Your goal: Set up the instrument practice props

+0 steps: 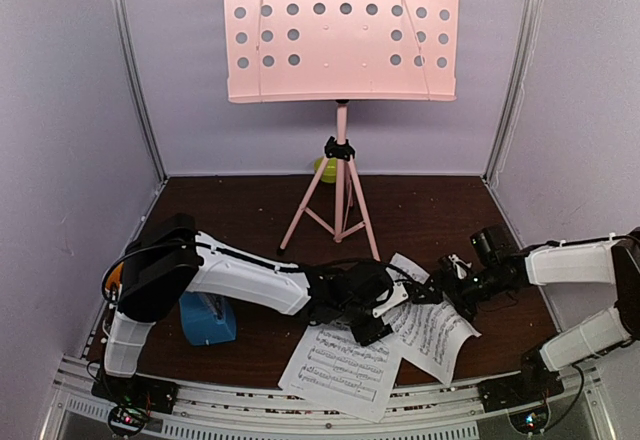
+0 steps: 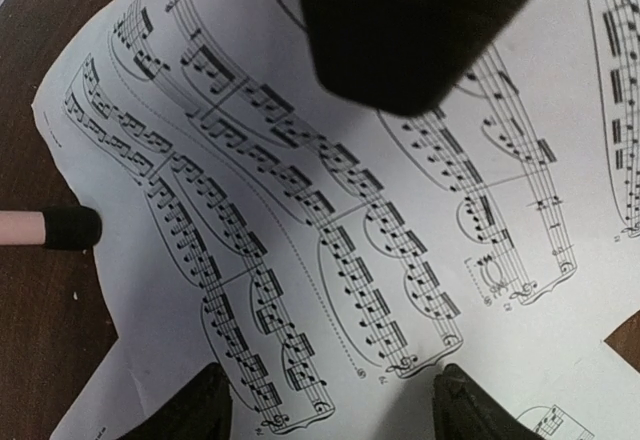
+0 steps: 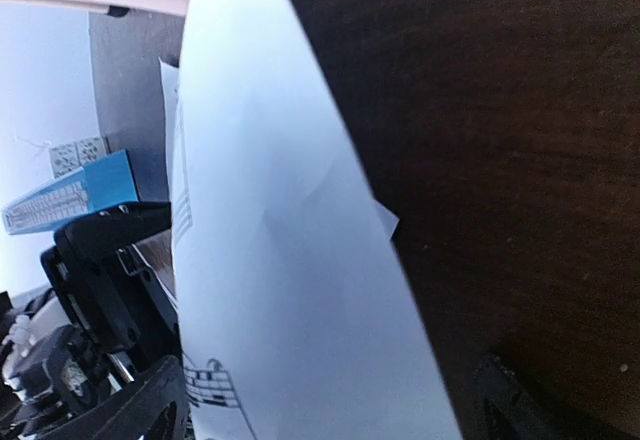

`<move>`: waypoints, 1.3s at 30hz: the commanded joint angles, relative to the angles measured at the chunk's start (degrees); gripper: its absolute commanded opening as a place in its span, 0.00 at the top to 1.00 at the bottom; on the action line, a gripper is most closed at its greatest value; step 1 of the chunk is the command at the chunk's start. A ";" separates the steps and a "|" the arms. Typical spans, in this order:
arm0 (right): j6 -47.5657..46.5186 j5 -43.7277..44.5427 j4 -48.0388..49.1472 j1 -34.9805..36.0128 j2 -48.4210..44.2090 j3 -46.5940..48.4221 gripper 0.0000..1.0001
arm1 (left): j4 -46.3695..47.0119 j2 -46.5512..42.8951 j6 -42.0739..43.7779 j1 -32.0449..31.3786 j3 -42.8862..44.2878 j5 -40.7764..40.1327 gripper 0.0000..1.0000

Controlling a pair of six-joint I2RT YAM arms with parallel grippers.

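The left arm hides most of the blue metronome (image 1: 207, 320) at the near left. The lime-green bowl (image 1: 322, 169) only peeks out behind the pole of the pink music stand (image 1: 341, 30), whose desk the overhead view cuts off at the top. The near page (image 1: 338, 368) juts past the table's (image 1: 430, 210) front edge and overlaps with the far page (image 1: 438, 332) — the left gripper (image 2: 330, 405) sits over the print, fingers spread and empty. The right gripper (image 3: 325, 415) is wide apart with the far page's raised edge between its fingers, unpinched; bare tabletop lies between pages and tripod feet.
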 commanded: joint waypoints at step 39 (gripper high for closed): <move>-3.27 9.89 -27.71 -3.62 -12.35 10.94 0.50 | -1.05 -2.22 0.13 0.97 -1.14 -0.32 0.28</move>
